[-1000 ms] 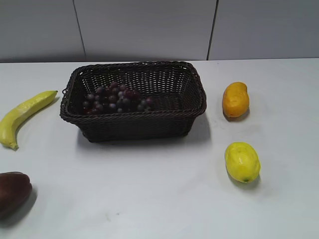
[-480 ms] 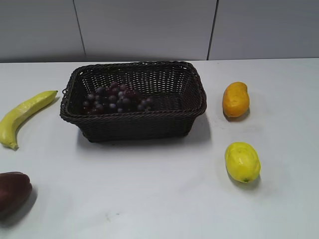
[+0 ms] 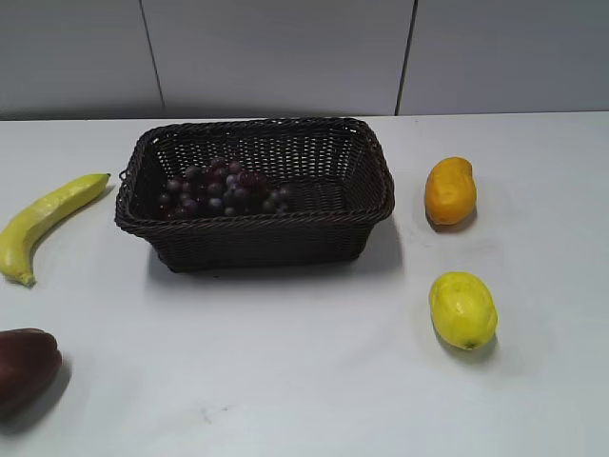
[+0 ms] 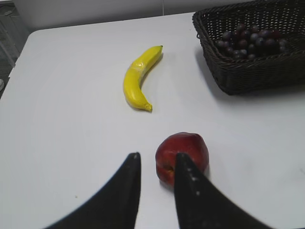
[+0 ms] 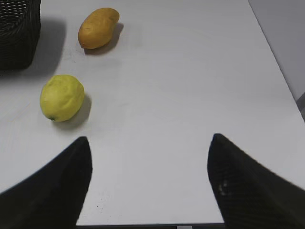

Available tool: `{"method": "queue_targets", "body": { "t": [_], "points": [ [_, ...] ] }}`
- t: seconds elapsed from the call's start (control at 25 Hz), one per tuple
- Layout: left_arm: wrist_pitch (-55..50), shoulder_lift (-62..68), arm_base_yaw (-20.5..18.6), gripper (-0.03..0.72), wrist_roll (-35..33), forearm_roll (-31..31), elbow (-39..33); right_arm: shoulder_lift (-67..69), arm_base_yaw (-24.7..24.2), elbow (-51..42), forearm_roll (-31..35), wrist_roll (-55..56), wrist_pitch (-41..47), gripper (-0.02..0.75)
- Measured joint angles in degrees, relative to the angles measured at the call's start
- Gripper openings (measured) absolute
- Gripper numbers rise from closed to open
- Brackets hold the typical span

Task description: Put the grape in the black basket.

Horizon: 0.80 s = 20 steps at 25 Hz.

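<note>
The grape bunch (image 3: 221, 188), dark red-purple and glossy, lies inside the black basket (image 3: 257, 221), in its left half. The left wrist view also shows the grape (image 4: 250, 40) in the basket (image 4: 252, 76) at the far right. My left gripper (image 4: 156, 157) is slightly open and empty, high over the table, far from the basket. My right gripper (image 5: 150, 138) is wide open and empty over bare table, with a corner of the basket (image 5: 16, 33) at far left. Neither gripper shows in the exterior view.
A banana (image 3: 48, 221) lies left of the basket. A dark maroon fruit (image 3: 24, 367) sits at the front left, just beyond my left fingertips (image 4: 183, 152). An orange mango (image 3: 449, 190) and a yellow lemon (image 3: 462, 309) lie right of the basket. The table's front edge (image 5: 143, 225) is below my right gripper.
</note>
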<state>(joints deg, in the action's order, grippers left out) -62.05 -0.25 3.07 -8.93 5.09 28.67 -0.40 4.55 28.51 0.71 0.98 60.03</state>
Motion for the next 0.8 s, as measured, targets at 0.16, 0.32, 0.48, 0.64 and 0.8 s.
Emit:
{"method": "queue_targets", "body": {
  "t": [0.16,0.32,0.48,0.64,0.8],
  "points": [
    [0.00,0.00,0.00,0.228,0.00,0.00,0.00,0.00,0.00,0.00,0.00,0.00,0.00,0.573],
    [0.00,0.00,0.00,0.228,0.00,0.00,0.00,0.00,0.00,0.00,0.00,0.00,0.00,0.573],
    [0.00,0.00,0.00,0.228,0.00,0.00,0.00,0.00,0.00,0.00,0.00,0.00,0.00,0.573],
    [0.00,0.00,0.00,0.228,0.00,0.00,0.00,0.00,0.00,0.00,0.00,0.00,0.00,0.573],
    [0.00,0.00,0.00,0.228,0.00,0.00,0.00,0.00,0.00,0.00,0.00,0.00,0.00,0.573]
  ]
}}
